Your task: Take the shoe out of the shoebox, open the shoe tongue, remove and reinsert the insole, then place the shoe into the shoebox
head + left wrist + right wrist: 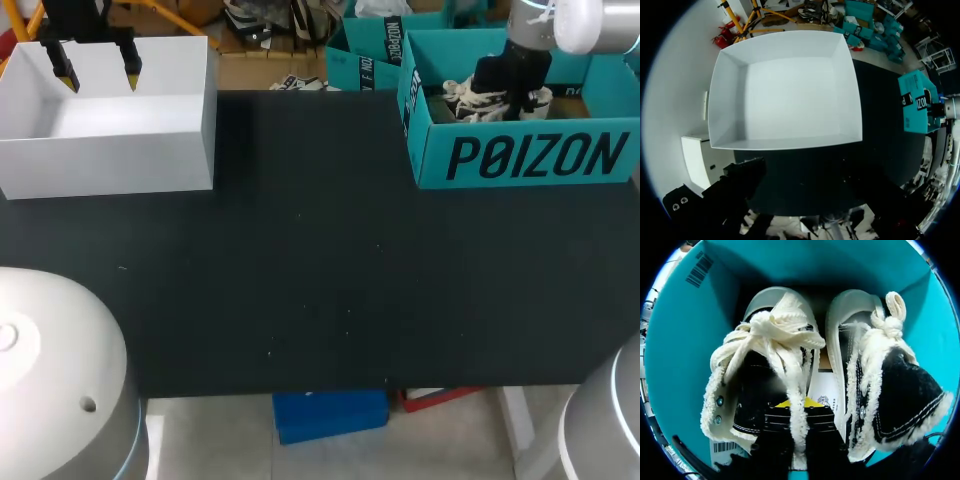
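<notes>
Table [300, 260]: black, with two boxes at its far side.
White box [110, 150]: open-topped, at the far left.
Left gripper [99, 78]: hangs over the white box, fingers spread, holding nothing.
Shoebox [520, 160]: teal, at the far right.
Shoes [760, 370]: a black pair with cream fleecy trim, side by side inside the shoebox.
Right gripper [796, 407]: down in the shoebox at one shoe's collar. Its grip cannot be told.
</notes>
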`<state>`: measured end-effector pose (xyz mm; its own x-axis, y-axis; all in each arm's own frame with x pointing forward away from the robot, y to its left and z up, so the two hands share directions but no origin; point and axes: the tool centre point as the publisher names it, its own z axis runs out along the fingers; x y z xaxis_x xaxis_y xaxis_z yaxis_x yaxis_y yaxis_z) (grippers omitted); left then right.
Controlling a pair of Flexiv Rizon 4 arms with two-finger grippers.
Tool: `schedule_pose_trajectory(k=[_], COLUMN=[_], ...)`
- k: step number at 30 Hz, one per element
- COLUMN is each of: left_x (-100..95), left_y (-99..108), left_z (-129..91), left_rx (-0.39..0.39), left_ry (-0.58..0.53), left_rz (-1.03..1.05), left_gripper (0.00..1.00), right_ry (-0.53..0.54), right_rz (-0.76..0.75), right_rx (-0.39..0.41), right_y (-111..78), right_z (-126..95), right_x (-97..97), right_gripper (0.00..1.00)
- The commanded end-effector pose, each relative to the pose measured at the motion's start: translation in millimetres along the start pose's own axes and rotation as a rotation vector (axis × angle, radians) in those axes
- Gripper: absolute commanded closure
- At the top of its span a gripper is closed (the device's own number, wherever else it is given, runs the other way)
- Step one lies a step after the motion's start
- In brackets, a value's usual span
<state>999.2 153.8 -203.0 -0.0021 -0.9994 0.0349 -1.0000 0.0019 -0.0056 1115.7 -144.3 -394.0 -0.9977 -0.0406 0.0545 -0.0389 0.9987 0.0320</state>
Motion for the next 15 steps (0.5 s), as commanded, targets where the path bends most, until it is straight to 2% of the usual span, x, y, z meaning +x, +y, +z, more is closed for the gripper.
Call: schedule_pose_trajectory(k=[1,7,15], left_x=[0.3,0.3,0.3], left_y=[1,1,1], left_z=[0,0,0], left_rx=[0.000,0.000,0.000], left_ry=[-0.003,-0.003,-0.003], left_rz=[-0.001,-0.001,-0.001], left_gripper=[0.00,0.00,0.00], right_ry=[0.009,0.009,0.004], right_rz=[-0.018,-0.061,-0.080], right_rx=[-0.006,-0.004,0.027], right_y=[2.2,6.5,-0.2], right_z=[-21,-47,-91], right_x=[-0.7,-0.4,-3.2], right_gripper=[1.00,1.00,1.00])
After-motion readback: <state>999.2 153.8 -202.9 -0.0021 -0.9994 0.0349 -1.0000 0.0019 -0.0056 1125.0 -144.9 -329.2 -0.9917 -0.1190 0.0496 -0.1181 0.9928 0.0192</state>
